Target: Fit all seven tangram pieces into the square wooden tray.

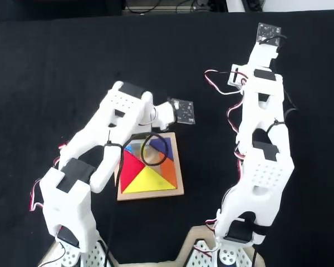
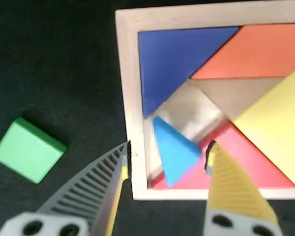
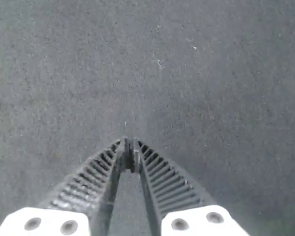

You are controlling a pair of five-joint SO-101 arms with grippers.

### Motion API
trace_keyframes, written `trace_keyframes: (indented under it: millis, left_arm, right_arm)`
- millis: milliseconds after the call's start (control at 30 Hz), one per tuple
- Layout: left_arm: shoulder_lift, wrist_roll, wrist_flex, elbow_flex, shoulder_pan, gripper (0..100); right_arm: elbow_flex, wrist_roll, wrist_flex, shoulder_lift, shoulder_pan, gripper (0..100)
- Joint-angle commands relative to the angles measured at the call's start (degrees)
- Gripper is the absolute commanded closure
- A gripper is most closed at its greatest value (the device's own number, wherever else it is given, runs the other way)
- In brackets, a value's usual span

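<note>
The square wooden tray (image 2: 127, 73) holds a dark blue triangle (image 2: 169, 59), an orange piece (image 2: 255, 51), a yellow triangle (image 2: 280, 128) and a red triangle (image 2: 246, 164). A small light blue triangle (image 2: 174, 150) lies tilted at the tray's corner, partly over the red one. My left gripper (image 2: 168, 152) is open around it, one finger (image 2: 110, 172) outside the tray wall and the other over the red piece. A green square (image 2: 28, 156) lies on the cloth beside the tray. My right gripper (image 3: 131, 147) is shut over bare black cloth.
From above, the tray (image 1: 180, 167) sits mid-table under the left arm (image 1: 108, 130), and a black cable loop (image 1: 152, 149) hangs over it. The right arm (image 1: 261, 111) stretches toward the far right. A bare wood gap (image 2: 206, 101) shows in the tray's middle.
</note>
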Motion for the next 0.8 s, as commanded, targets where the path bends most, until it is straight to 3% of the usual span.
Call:
trace_keyframes:
  millis: [0,233,500,767]
  left_arm:
    - [-2.81,0.26,4.31,-5.85,-0.84,74]
    - [-2.11,0.62,3.96,-6.55,-1.45,74]
    - [2.81,4.22,-6.68,-1.54,-0.22,74]
    - [4.57,4.31,-7.03,-1.36,-0.13,74]
  right_arm:
    - [-3.30,0.09,0.26,-0.57,0.18,98.7]
    - [-3.38,0.09,0.97,-0.66,0.18,98.7]
    - [-3.38,0.09,0.88,-0.66,0.18,98.7]
    - [-3.47,0.09,0.70,-0.66,0.18,98.7]
